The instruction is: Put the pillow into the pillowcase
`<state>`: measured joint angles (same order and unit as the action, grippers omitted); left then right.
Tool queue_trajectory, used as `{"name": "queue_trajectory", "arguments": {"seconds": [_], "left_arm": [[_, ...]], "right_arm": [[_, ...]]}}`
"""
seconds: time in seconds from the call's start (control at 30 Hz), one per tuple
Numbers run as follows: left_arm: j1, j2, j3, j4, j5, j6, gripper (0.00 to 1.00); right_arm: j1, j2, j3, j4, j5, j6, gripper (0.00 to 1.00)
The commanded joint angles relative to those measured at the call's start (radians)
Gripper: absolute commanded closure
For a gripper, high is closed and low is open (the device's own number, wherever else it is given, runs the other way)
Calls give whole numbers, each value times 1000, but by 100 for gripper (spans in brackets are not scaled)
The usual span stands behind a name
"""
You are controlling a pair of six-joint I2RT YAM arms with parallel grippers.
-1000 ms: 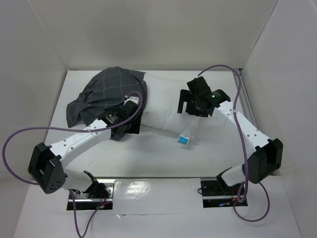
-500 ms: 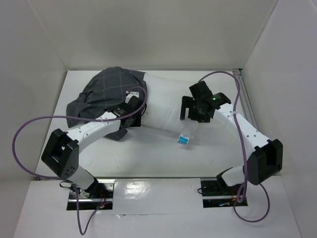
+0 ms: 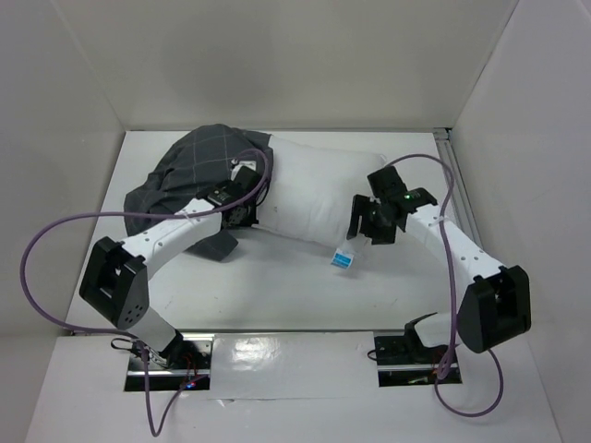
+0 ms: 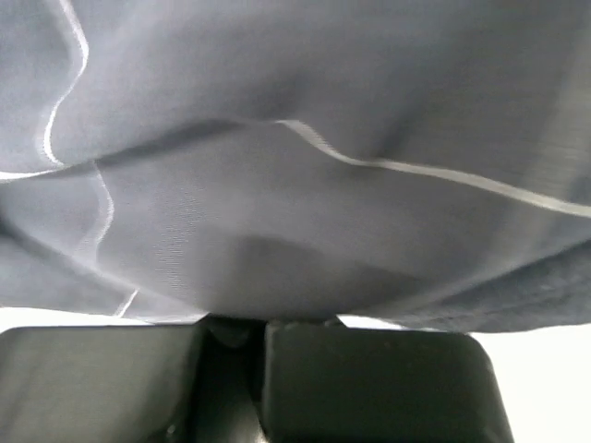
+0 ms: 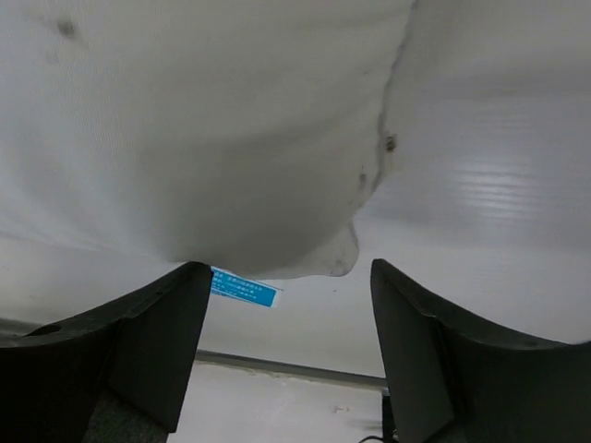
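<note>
The white pillow (image 3: 319, 189) lies across the back of the table, its left end inside the dark grid-lined pillowcase (image 3: 199, 166). A blue-white tag (image 3: 343, 258) sticks out at its near right corner. My left gripper (image 3: 243, 209) sits at the pillowcase's mouth edge by the pillow. In the left wrist view the pillowcase (image 4: 295, 185) fills the frame and the left gripper (image 4: 261, 325) is shut, pinching a fold of it. My right gripper (image 3: 366, 227) stands open at the pillow's near right corner. In the right wrist view the pillow (image 5: 231, 138) corner and tag (image 5: 245, 288) hang between the spread fingers (image 5: 138, 351) of the right gripper (image 5: 288, 268).
White walls close in the table at the back, left and right (image 3: 517, 138). Purple cables loop from both arms (image 3: 55, 249). A metal strip (image 3: 443, 138) runs along the right edge. The arm bases stand at the near edge (image 3: 406, 351).
The left gripper has closed on the pillowcase edge after shifting toward the back. The right gripper has slid nearer and rightward toward the pillow's tagged corner, still open.
</note>
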<state>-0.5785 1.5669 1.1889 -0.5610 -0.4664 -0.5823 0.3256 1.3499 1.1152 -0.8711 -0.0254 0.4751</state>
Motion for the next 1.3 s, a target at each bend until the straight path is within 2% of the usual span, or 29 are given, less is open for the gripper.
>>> {"name": "queue_trajectory", "arguments": {"seconds": [0.0,0.03,0.07,0.13,0.17,0.2,0.3,0.5,0.67,0.8,0.93,1.1,1.2,1.27], "left_arm": [[-20,-38,87,21,241,16,100],[-38,-38,144,35,291,16,100],[-59,-1,188,35,337,6,100],[-125,65,384,9,460,-5,100],[-147,103,461,-16,498,-5,100],[-179,173,618,-80,555,5,100],[-190,211,802,-128,636,25,100],[-69,190,946,-128,767,16,100],[3,153,901,-181,719,16,100],[14,162,911,-373,661,41,100],[-32,11,780,-427,643,59,100],[-98,-146,764,-436,732,39,100],[-107,-157,861,-436,805,9,100],[-107,-102,923,-436,840,9,100]], "right_arm": [[61,-37,-80,212,-83,31,26],[91,-2,-107,268,-143,57,35],[104,29,-107,358,-165,72,58],[130,121,-39,408,-200,100,86],[141,121,-20,476,-200,100,96],[153,106,-11,548,-200,109,100],[153,26,17,597,-137,109,100],[102,-52,146,479,-9,39,100],[70,-204,146,434,1,28,100],[70,-276,166,296,-19,10,100],[70,-434,140,177,10,-15,100],[70,-515,251,3,10,-6,100],[70,-503,322,-60,10,7,100],[70,-479,370,-84,10,46,100]]}}
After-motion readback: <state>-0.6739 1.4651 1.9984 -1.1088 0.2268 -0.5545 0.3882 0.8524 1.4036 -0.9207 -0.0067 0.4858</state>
